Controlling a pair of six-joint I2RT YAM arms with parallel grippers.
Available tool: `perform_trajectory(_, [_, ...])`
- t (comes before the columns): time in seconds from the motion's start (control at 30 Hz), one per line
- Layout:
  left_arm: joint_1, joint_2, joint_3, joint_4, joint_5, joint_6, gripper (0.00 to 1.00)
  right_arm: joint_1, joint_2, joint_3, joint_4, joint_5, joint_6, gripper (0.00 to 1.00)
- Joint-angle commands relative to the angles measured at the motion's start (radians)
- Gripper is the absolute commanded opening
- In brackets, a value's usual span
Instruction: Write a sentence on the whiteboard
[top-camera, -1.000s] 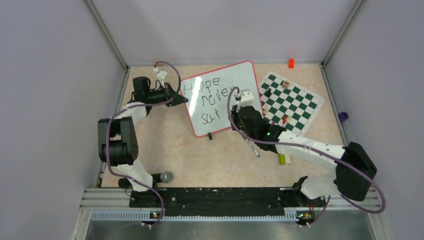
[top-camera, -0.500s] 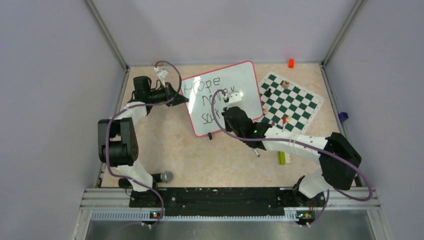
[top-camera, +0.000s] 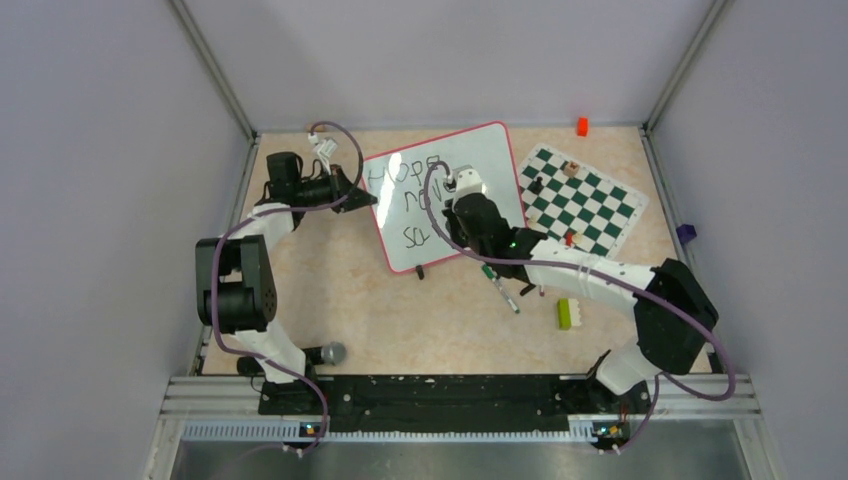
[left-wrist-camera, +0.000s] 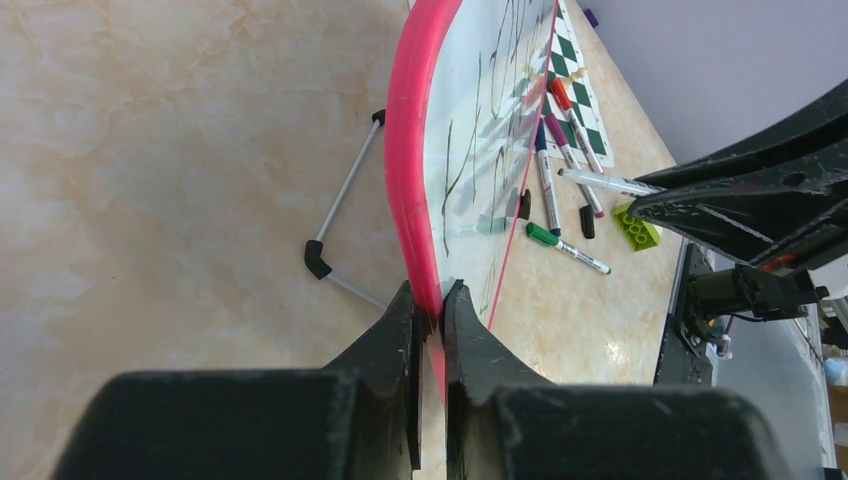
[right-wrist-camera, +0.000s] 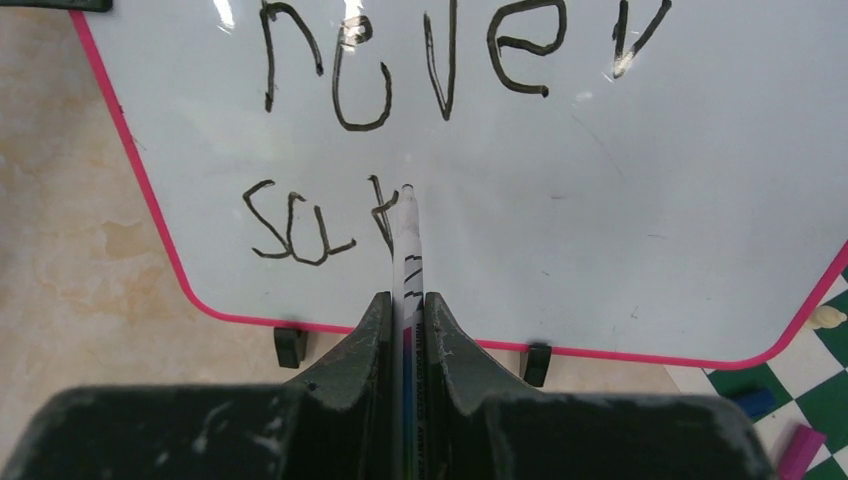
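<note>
Step in hand, as I judge it: mid-word on the third line. The right gripper (right-wrist-camera: 405, 300) is clamped on a marker (right-wrist-camera: 408, 235). Its tip points out ahead of the jaws, at or just off the whiteboard (right-wrist-camera: 650, 200); contact can't be confirmed. The sentence (right-wrist-camera: 447, 110) lies ahead of the tip, "never" above and the started word just left. The left gripper (left-wrist-camera: 430, 300) is pinched on the board's pink rim (left-wrist-camera: 404, 180), holding it tilted. Next move calls for strokes to the tip's right, light pressure and a steady board.
</note>
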Motion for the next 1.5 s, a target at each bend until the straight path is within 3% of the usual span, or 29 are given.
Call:
perform_trajectory(0.0, [-0.02,0.017,-0.022,-0.032,-0.202,0.142,0.0,-0.019,0.002,0.032,0.0,-0.061,-0.016,0.0])
perform_trajectory(0.3, [-0.022,0.024,-0.019,-0.033,-0.196,0.139,0.0,-0.019,0.079,0.095,-0.059,-0.048,-0.01,0.0])
perform_trajectory(0.83, [-0.022,0.024,-0.017,-0.035,-0.197,0.139,0.0,-0.019,0.037,0.056,-0.01,0.016,0.003,0.0])
perform_trajectory(1.47, [-0.022,0.026,-0.018,-0.035,-0.199,0.139,0.0,-0.019,0.131,0.146,-0.081,0.047,0.011,0.0])
